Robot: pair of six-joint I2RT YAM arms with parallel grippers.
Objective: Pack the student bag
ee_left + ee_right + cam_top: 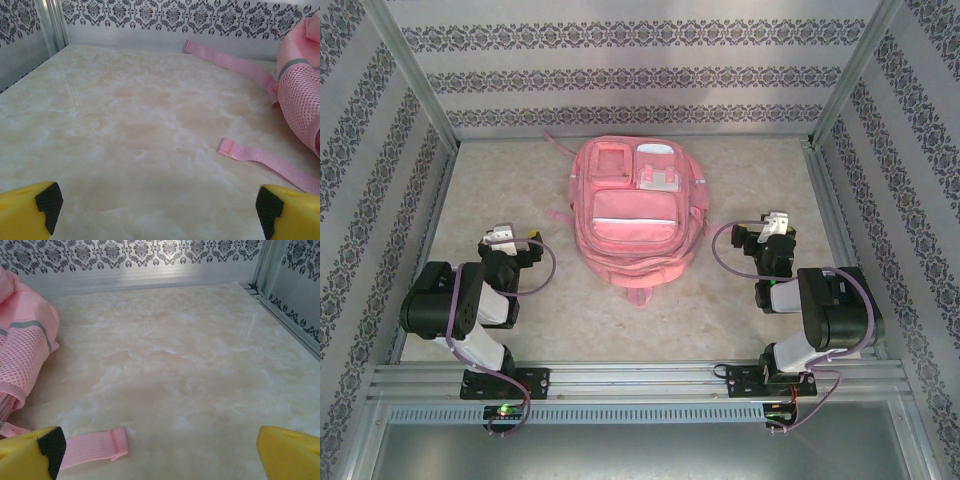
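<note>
The student bag [632, 225], a large pink backpack with pale strips and white patches, lies flat in the middle of the table, front side up. My left gripper [515, 238] sits to its left, open with nothing between its fingers. My right gripper [772, 225] sits to its right, also open and holding nothing. In the left wrist view the bag's mesh side [300, 95] is at the far right and a loose pink strap [270, 162] lies ahead of the open left gripper [159, 212]. In the right wrist view the bag [25, 350] is at the left, with a strap end [95, 445] near the open right gripper [157, 452].
The marble-patterned tabletop [500, 180] is fenced by patterned walls [620, 75] and metal rails [830, 215] on three sides. A second long strap [225, 60] trails toward the back wall. Bare table lies on both sides of the bag.
</note>
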